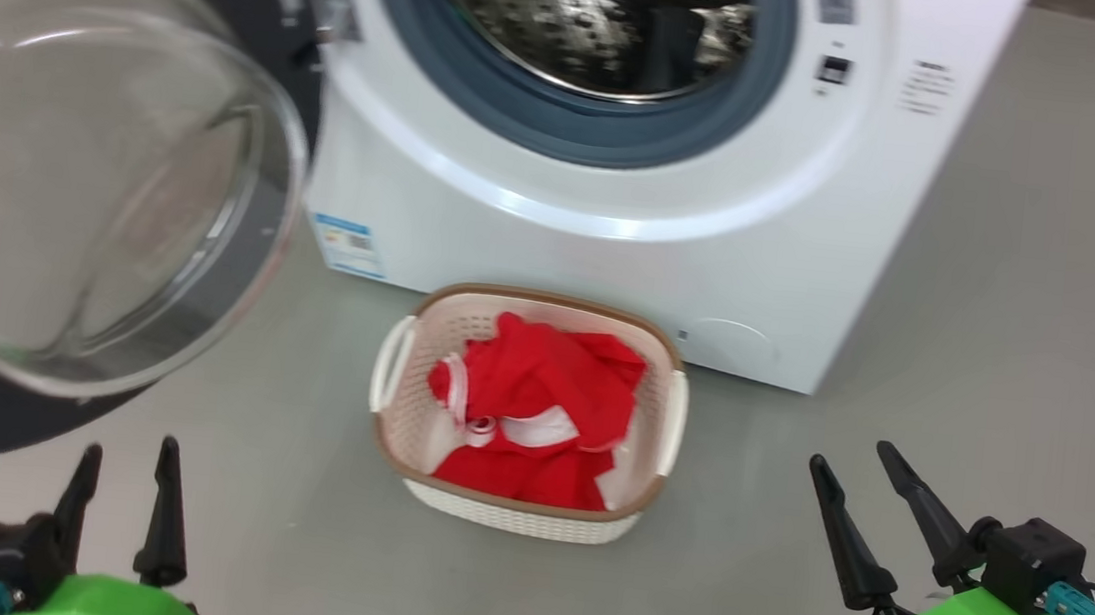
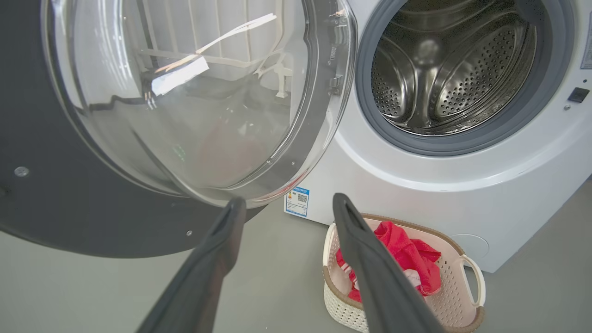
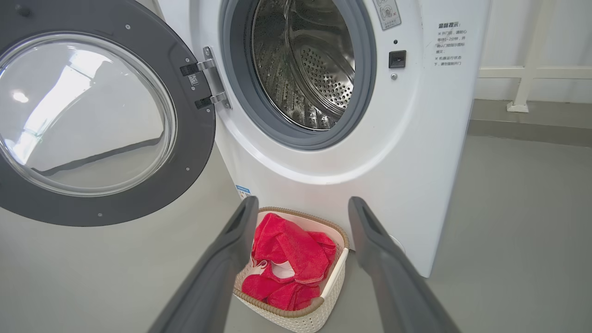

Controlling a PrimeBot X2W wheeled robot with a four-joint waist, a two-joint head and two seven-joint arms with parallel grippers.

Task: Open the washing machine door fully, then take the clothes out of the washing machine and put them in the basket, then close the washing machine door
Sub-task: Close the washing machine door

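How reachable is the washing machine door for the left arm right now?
Likely yes: the open, empty left gripper faces the washing machine door, swung open just ahead, with nothing between; the basket sits aside.

Bright, even indoor light; the basket (image 1: 549,297) casts only a faint, soft shadow on the floor. White glare streaks the glass of the washing machine door (image 3: 83,115) at frame left. The head view looks slightly soft, and both wrist views bow towards their edges.

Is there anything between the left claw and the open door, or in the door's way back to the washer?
Nothing visible. The left claw faces the door across open air. The basket stands low before the washer, seemingly under the door's swing.
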